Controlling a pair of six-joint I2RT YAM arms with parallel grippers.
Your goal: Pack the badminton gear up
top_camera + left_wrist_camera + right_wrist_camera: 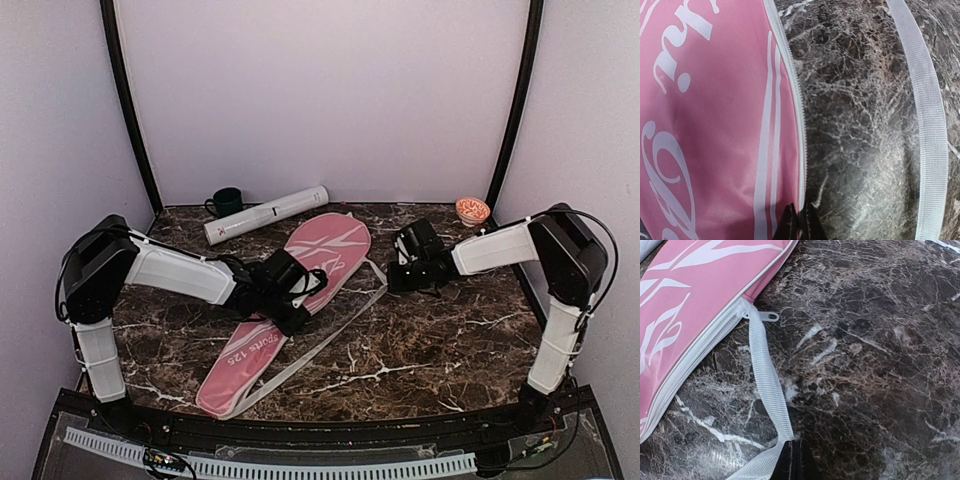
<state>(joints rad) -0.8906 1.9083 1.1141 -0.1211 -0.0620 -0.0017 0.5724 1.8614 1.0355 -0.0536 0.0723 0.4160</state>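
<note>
The pink racket-shaped bag [300, 300] lies slantwise on the marble table, white lettering up. My left gripper [297, 320] sits at its right edge, halfway along. In the left wrist view its tips [801, 222] are pinched together on the bag's white zipper seam [799, 150], pink cloth [705, 125] on their left. My right gripper [393, 277] is low beside the bag's wide end. In the right wrist view it [800, 460] is shut on the white webbing strap [767, 385], which folds at the tips. A zipper pull [769, 316] lies at the strap's root. The long white tube [265, 215] rests behind the bag.
A dark green mug [228, 202] stands at the back left, next to the tube. A small orange patterned bowl [472, 210] sits at the back right corner. The strap's long loop [925, 125] trails over the marble right of the bag. Walls close the table's back and sides.
</note>
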